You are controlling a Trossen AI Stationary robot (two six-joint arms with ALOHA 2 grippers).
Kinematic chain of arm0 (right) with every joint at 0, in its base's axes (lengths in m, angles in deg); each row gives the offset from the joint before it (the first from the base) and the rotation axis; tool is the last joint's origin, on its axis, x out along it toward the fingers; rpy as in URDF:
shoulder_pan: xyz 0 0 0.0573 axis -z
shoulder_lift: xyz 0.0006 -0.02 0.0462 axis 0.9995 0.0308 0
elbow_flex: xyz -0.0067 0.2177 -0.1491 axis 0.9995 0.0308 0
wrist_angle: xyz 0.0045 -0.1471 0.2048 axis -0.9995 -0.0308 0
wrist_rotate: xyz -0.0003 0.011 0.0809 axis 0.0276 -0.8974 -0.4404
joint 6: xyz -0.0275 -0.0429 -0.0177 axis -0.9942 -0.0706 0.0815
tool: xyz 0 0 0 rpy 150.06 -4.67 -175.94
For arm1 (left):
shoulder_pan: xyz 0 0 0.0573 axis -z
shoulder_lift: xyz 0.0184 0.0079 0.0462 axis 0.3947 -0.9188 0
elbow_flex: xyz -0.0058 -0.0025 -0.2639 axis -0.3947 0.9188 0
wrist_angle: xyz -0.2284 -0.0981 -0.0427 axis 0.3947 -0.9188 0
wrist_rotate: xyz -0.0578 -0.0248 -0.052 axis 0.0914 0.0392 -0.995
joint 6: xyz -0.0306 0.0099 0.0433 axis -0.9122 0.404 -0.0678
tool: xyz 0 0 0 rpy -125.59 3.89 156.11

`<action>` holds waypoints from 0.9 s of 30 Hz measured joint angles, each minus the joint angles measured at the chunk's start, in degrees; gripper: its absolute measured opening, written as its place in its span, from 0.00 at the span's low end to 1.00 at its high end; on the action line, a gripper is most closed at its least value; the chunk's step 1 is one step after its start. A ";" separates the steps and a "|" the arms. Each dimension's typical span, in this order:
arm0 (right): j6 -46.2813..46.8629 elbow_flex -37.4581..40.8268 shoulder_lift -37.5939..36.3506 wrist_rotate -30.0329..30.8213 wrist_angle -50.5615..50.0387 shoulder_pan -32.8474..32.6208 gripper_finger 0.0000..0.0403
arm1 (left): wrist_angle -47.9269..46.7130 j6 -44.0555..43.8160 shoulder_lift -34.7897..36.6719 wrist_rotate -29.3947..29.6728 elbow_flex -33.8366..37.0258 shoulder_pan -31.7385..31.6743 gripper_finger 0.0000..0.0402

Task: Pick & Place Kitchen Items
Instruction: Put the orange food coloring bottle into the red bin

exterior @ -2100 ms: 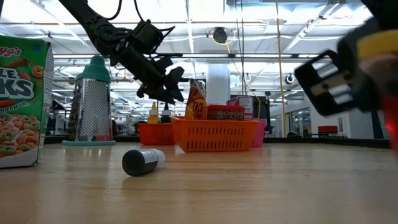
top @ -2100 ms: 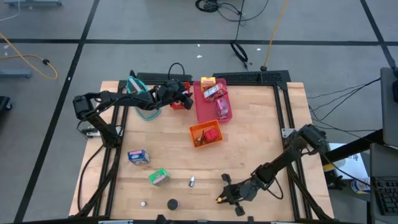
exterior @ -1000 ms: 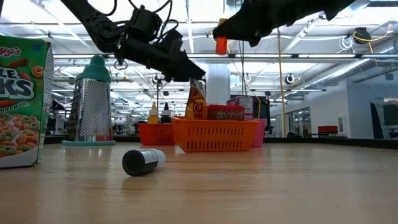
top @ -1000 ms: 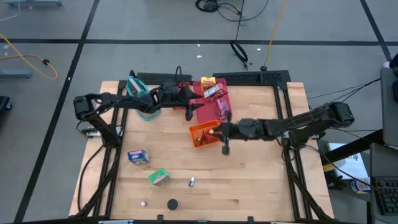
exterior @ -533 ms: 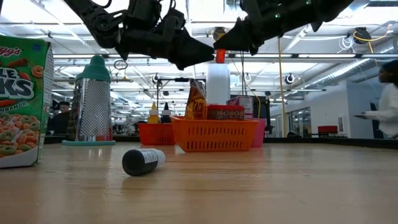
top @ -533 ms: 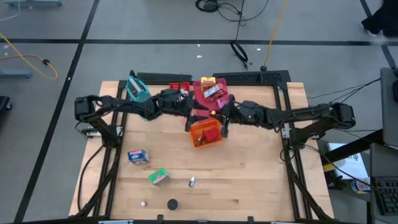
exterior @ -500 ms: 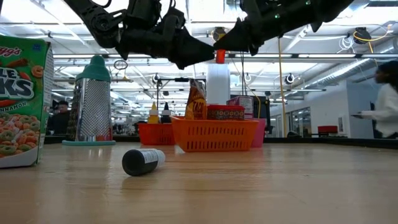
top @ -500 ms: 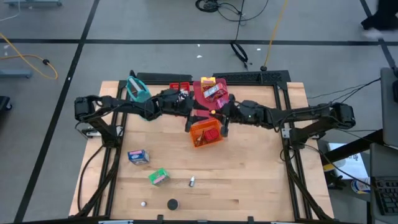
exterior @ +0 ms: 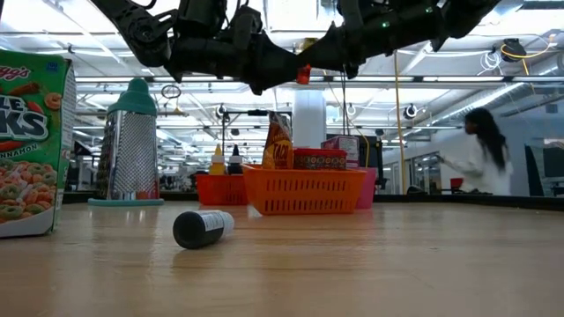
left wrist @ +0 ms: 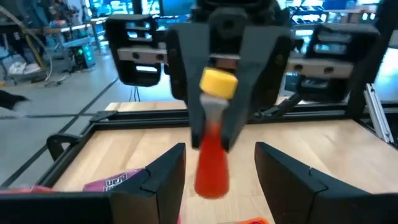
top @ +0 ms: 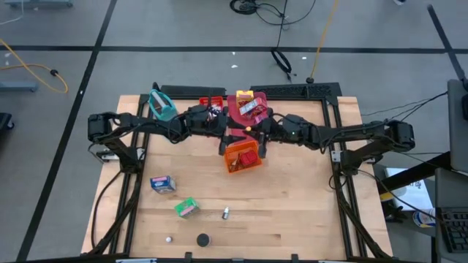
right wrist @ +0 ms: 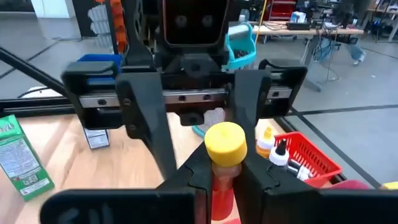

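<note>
While both arms meet in the air above the orange tray [top: 242, 157], the right gripper [right wrist: 225, 163] is clamped on a small red bottle with a yellow cap [right wrist: 224, 155], pinching it just below the cap. The left gripper [left wrist: 217, 163] faces it with fingers [left wrist: 163, 175] spread apart, one on each side of the bottle's red body without touching it. In the low view the bottle [exterior: 303, 74] hangs well above the tray [exterior: 304, 191]. Other items lie on the wooden table [top: 307, 204]: a blue box [top: 162, 183], a green box [top: 186, 207] and a dark cylinder [exterior: 202, 228].
</note>
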 joint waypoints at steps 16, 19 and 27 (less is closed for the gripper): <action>-0.24 0.02 0.15 0.15 0.93 0.07 0.07 | -0.25 -0.76 0.00 1.97 0.00 0.00 0.03; -0.46 0.02 0.15 0.17 0.93 0.07 0.09 | -0.25 -1.04 0.00 1.97 0.00 0.00 0.04; -0.87 0.02 0.02 0.57 0.95 0.11 0.24 | -0.27 -2.29 0.00 4.42 0.00 -0.05 0.02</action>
